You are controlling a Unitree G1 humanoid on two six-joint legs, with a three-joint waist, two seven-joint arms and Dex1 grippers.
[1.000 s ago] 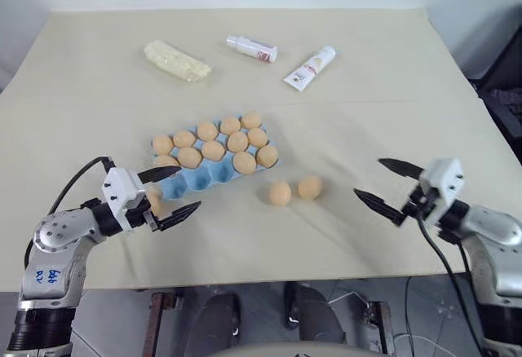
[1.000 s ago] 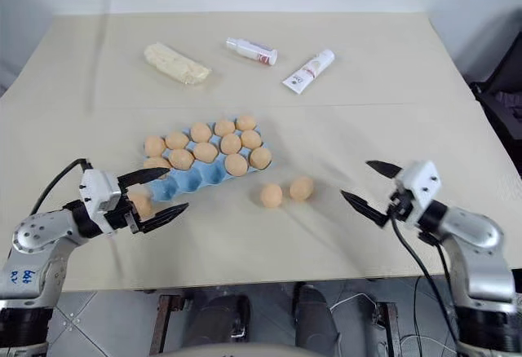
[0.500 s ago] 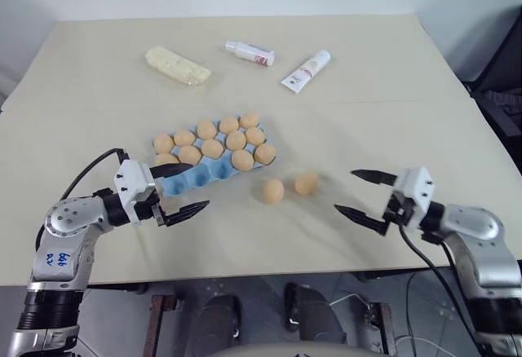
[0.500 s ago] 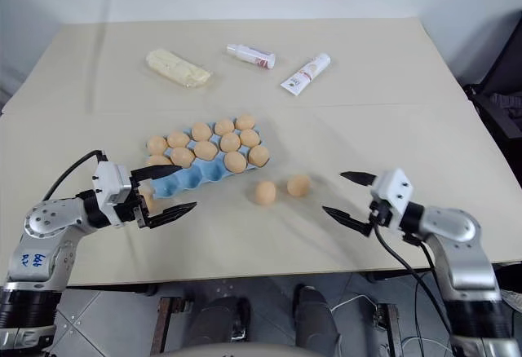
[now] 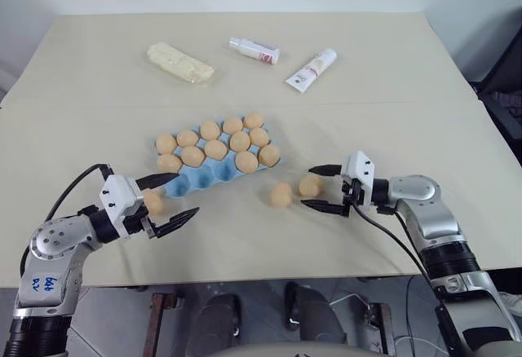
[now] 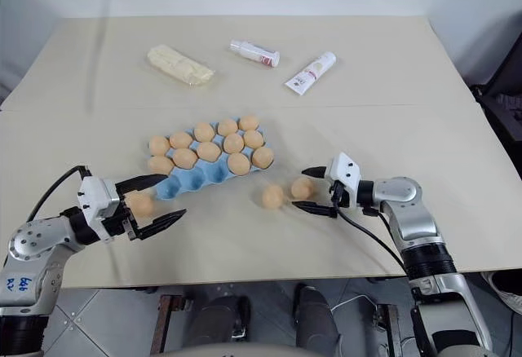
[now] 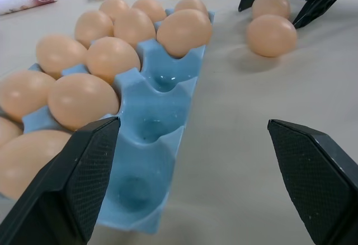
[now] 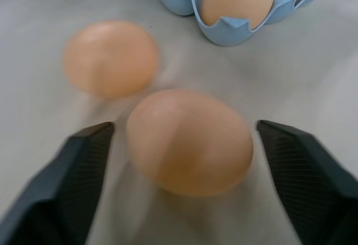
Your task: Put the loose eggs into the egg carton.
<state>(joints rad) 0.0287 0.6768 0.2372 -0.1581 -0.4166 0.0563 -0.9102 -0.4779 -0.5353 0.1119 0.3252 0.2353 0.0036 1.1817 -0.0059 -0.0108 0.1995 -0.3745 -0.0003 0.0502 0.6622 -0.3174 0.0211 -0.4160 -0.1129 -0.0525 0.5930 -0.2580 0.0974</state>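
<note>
Sitting just off the egg carton (image 5: 214, 160), the nearer loose egg (image 5: 309, 185) is bracketed by the open-fingered right gripper (image 5: 321, 187), probably smooth and fragile, best pinched gently across its middle, while the left gripper (image 5: 167, 200) is spread wide, empty.

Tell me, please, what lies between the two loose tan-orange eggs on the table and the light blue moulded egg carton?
Nothing: only bare beige tablecloth separates the loose eggs from the light blue moulded egg carton, as the left eye and left wrist views show.

Smooth, matt tan-orange eggs (image 5: 309, 185) sit by a light blue moulded carton (image 5: 204, 177) with a faint sheen. The beige tabletop (image 5: 367, 104) looks matt; black finger pads (image 7: 313, 178) are finely textured.
</note>
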